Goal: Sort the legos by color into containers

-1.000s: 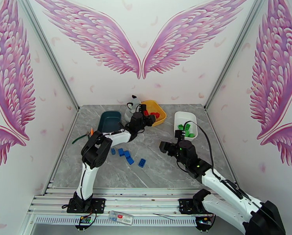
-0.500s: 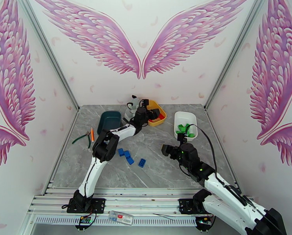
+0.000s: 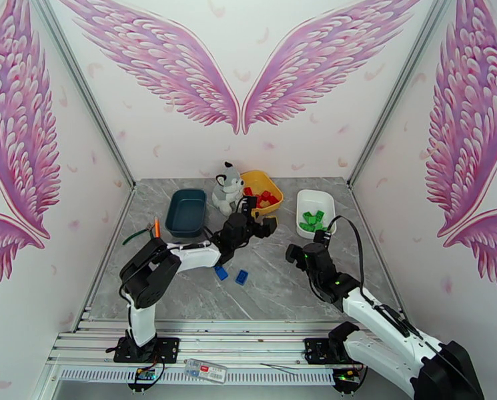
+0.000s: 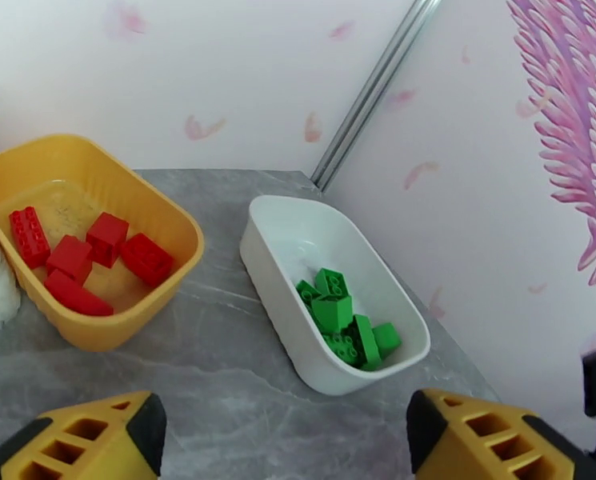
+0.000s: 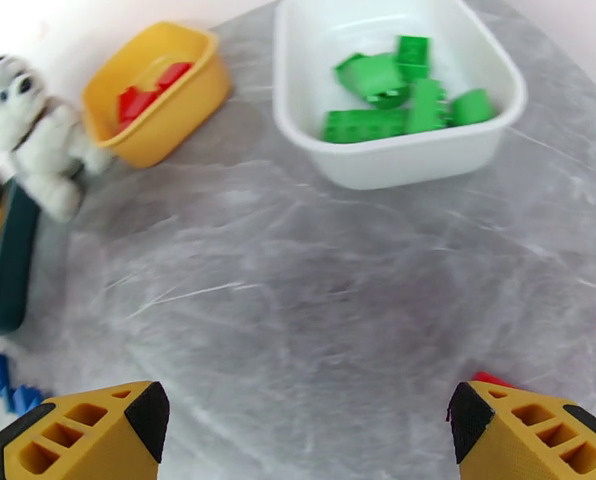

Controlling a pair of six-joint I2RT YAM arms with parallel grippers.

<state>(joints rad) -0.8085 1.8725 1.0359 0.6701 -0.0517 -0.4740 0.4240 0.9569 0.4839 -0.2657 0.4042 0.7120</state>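
Observation:
Red legos (image 4: 82,258) lie in the yellow tray (image 4: 174,226), which also shows at the back (image 3: 273,195). Green legos (image 4: 342,318) fill the white tray (image 4: 278,258), seen again at the right (image 3: 313,197). Two blue legos (image 3: 231,275) rest on the table in front of the empty teal tray (image 3: 186,213). My left gripper (image 3: 260,218) hovers just in front of the yellow tray, open, with nothing between its yellow fingertips (image 4: 82,442). In front of the white tray, my right gripper (image 3: 308,243) stands open and empty; a red sliver (image 5: 490,379) peeks beside its right fingertip (image 5: 530,434).
A grey-white plush husky (image 3: 227,185) sits between the teal and yellow trays. Orange-and-green hand tools (image 3: 145,231) lie left of the teal tray. More blue legos (image 5: 10,386) show at the left edge of the right wrist view. Bare marble lies between the arms.
My left gripper has pulled back from over the yellow tray toward the table's middle and opened. The right gripper has shifted slightly right.

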